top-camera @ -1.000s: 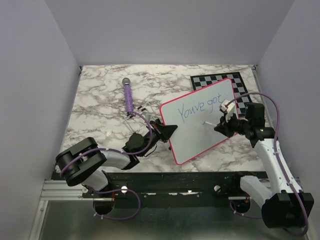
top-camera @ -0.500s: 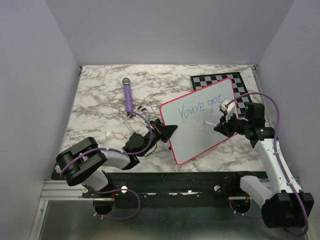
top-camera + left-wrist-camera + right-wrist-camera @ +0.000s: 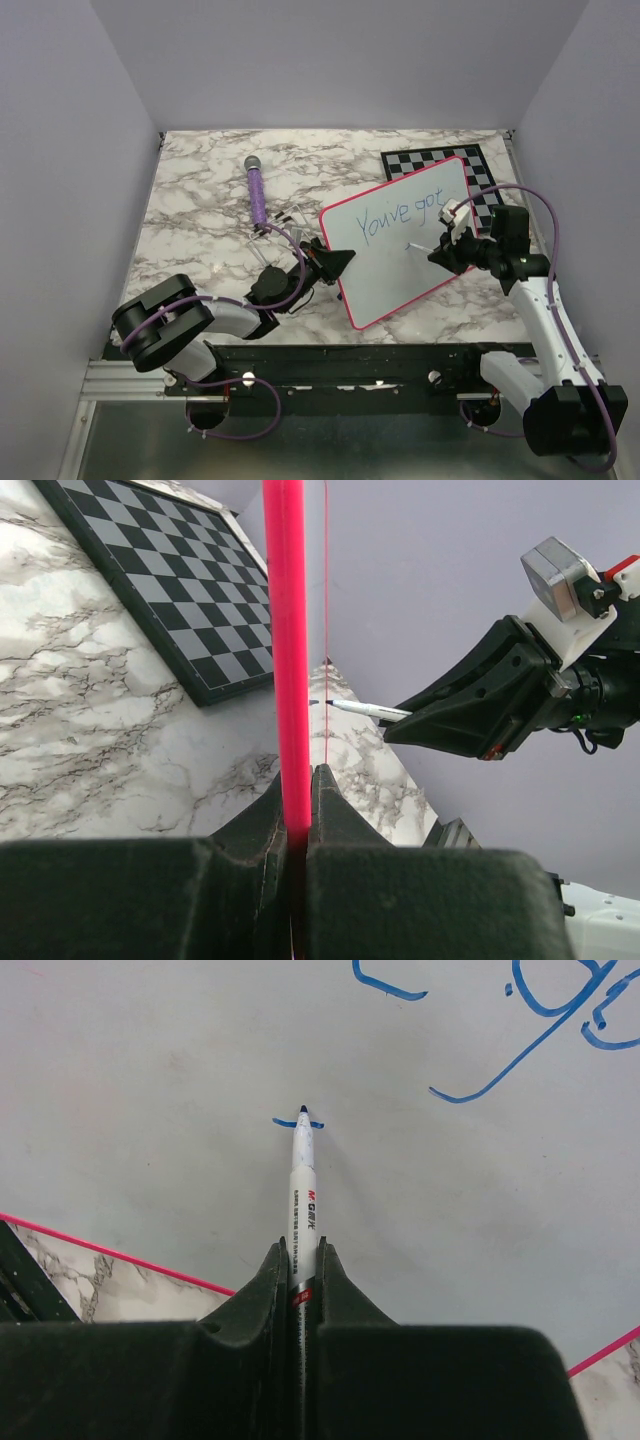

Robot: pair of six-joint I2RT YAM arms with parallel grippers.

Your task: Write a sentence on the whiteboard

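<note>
The whiteboard [image 3: 400, 240] is held tilted up off the table, its pink rim [image 3: 287, 660] clamped edge-on in my shut left gripper [image 3: 335, 262]. Blue words "You've got" [image 3: 405, 212] run along its upper part. My right gripper [image 3: 447, 250] is shut on a white marker [image 3: 303, 1200]. The marker tip [image 3: 303, 1110] touches the board on a short blue stroke below the first line. The marker also shows in the left wrist view [image 3: 365, 709], pointing at the board.
A grey-and-black chessboard [image 3: 440, 165] lies behind the whiteboard at the back right. A purple microphone-like wand [image 3: 258, 195] lies at the back centre-left. Purple cables loop off both arms. Grey walls close in the marble table [image 3: 200, 230].
The marker tip has shifted only slightly on the board, below the first line. The left gripper and the board have not moved.
</note>
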